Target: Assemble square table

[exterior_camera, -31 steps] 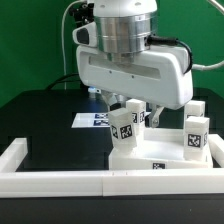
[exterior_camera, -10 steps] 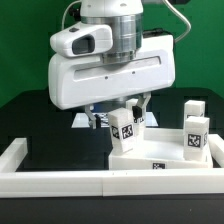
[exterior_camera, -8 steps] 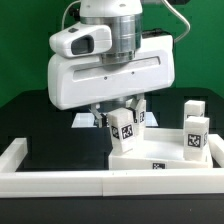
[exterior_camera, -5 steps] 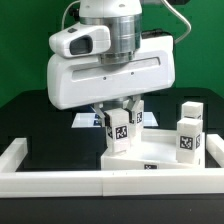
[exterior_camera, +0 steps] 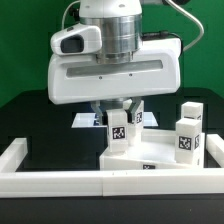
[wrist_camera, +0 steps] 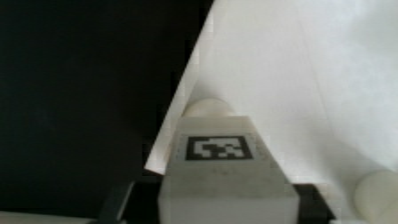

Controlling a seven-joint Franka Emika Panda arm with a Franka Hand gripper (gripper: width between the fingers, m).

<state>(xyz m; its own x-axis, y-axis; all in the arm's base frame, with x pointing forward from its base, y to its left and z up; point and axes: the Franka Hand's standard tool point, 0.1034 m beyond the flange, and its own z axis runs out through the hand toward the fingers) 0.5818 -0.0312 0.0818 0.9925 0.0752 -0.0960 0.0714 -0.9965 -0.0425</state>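
The white square slab (exterior_camera: 150, 160) lies against the front border wall, with a tag on its front edge. My gripper (exterior_camera: 119, 118) is shut on a white tagged leg (exterior_camera: 118, 131) that stands upright on the slab's left part. In the wrist view the leg (wrist_camera: 217, 160) sits between my dark fingers (wrist_camera: 128, 200), its tag facing the camera, with the slab (wrist_camera: 311, 90) beyond it. Two more tagged legs (exterior_camera: 187, 135) stand at the exterior view's right on or just behind the slab. The fourth leg is just behind the held one, to its right.
A long low white border wall (exterior_camera: 60, 180) runs along the front and up the left side. The marker board (exterior_camera: 88, 120) lies flat on the black table behind the gripper. The arm's big white body (exterior_camera: 112, 65) hides much of the back.
The gripper with the leg has shifted left, and the slab has slid and turned slightly left with it. The legs at the right have moved left along with the slab.
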